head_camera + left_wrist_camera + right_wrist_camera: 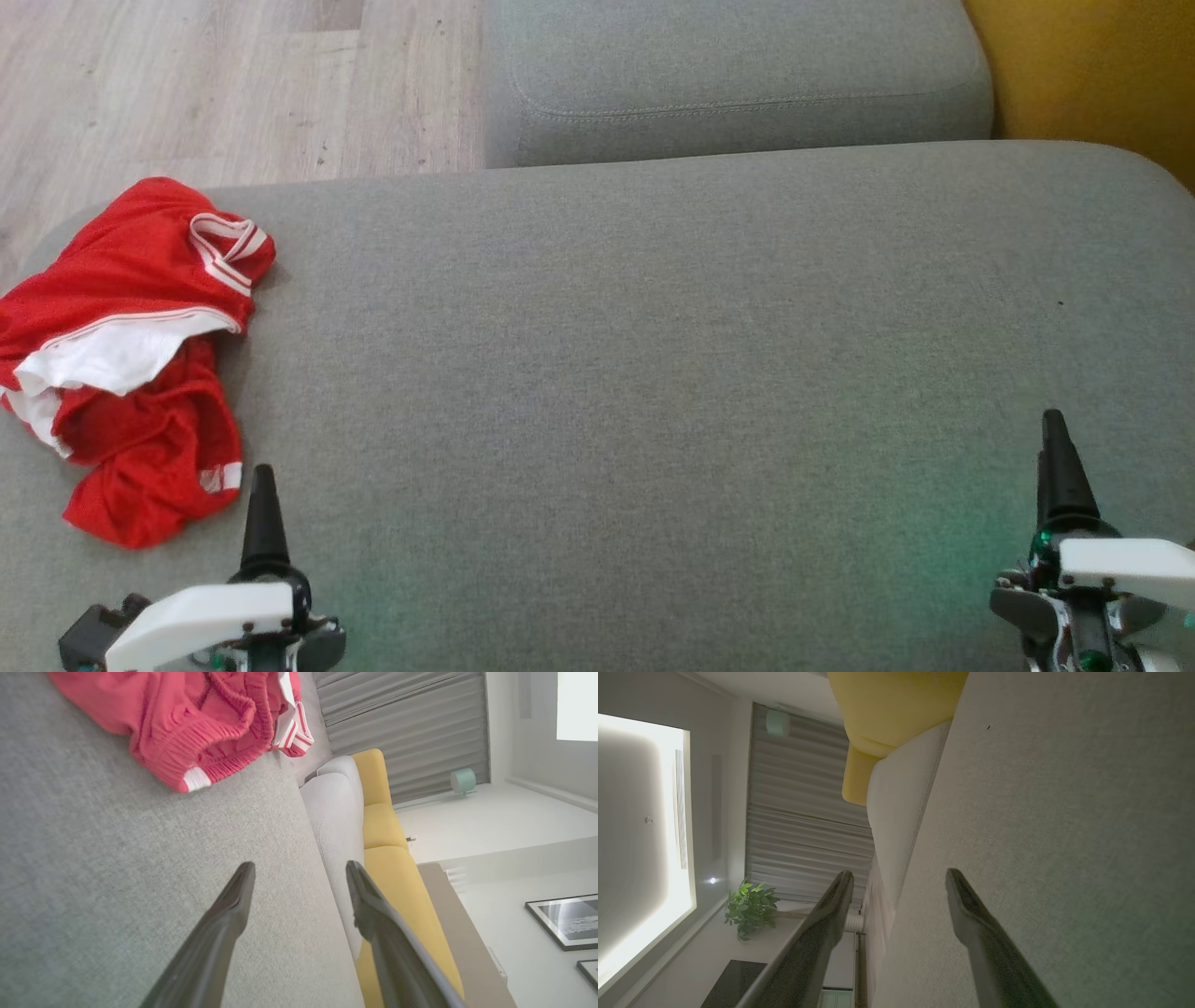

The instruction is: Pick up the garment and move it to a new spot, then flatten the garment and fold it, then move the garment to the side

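**A:** Where's the garment?

**B:** The red garment with white trim (131, 355) lies crumpled at the left end of the grey seat cushion (653, 373), right by its edge.

**A:** Is either claw on it?

**B:** No. The left claw (299, 865) hovers over the cushion's near left part with its fingers spread wide and nothing between them. Its wrist view shows the garment's ribbed red hem ahead of the fingertips, with bare cushion between. The right claw (899, 872) is at the cushion's near right part, equally wide open and empty.

**A:** What differs between the views?

**B:** The head view shows each claw edge-on, so the gap only shows in the wrist views. The head view also shows wood floor (187, 84) beyond the cushion's far left. The right wrist view shows a potted plant (749, 907), and the left wrist view a yellow sofa (387, 868) past the cushion.
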